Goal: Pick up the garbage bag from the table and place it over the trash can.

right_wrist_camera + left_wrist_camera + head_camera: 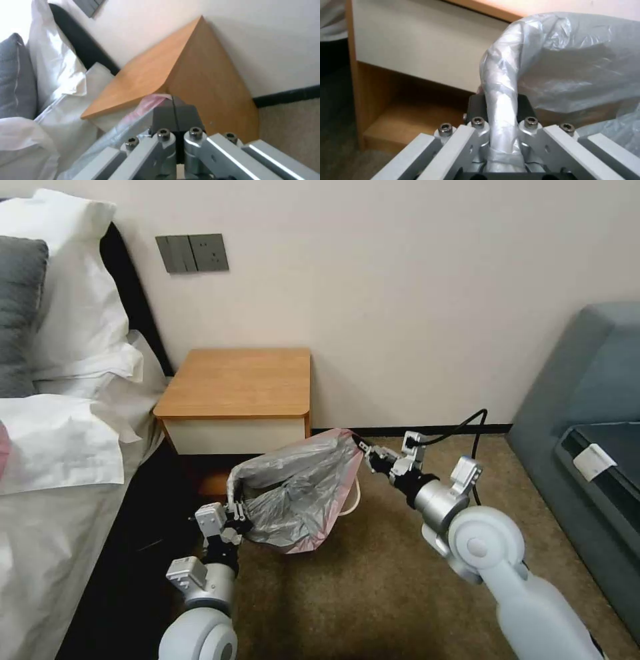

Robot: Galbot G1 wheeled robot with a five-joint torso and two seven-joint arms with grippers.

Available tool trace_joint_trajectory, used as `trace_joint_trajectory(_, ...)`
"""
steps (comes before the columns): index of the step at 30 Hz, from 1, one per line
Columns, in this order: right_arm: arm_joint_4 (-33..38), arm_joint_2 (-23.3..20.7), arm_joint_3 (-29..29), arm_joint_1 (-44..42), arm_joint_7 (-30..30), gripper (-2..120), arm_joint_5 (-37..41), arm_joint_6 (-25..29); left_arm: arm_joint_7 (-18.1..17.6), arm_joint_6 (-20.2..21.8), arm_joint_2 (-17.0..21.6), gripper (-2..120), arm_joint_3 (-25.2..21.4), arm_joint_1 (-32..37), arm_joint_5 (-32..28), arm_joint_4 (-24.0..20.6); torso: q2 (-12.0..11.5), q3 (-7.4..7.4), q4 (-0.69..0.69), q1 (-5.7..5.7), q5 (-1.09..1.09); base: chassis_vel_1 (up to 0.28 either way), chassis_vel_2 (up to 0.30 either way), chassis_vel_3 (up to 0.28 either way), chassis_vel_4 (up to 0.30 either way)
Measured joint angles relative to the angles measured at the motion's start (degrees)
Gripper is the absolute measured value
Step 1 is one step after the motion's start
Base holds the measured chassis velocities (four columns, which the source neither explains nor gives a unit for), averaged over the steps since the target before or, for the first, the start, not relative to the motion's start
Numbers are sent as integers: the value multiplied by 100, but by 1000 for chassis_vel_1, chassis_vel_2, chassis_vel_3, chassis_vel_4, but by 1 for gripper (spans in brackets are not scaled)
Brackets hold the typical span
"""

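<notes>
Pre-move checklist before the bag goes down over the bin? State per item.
1. Left gripper shut on the garbage bag: ok, film rope runs between its pads.
2. Right gripper shut on the bag's pinkish edge: ok.
3. Bag off the table: ok, it hangs in front of it.
4. Bag mouth spread between grippers: ok, stretched, though film sags.
5. Trash can under the bag: cannot tell, only a pale rim sliver peeks out.
6. Mouth open wider than rim: cannot tell.
</notes>
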Motion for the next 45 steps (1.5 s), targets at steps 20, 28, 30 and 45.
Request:
trace_joint_trajectory(20,-222,-677,51,-161,-410,0,250,-679,351,36,-96,6,-260,-82,-1147,-53,0,0,0,0,-1,0,0,0,0)
trace_joint_trajectory(28,-127,-591,66,-351,-552,0,78,-513,185,263,-97,6,-371,-139,-1839,-38,0,0,0,0,-1,0,0,0,0)
trace_joint_trajectory(30,-107,-578,69,-386,-554,0,30,-501,156,284,-104,6,-373,-146,-1894,-28,0,0,0,0,-1,0,0,0,0)
trace_joint_trajectory(45,821,-1,694,-1219,529,38,1748,-97,-29,493,-88,6,-406,-191,-2117,10,0,0,0,0,-1,0,0,0,0)
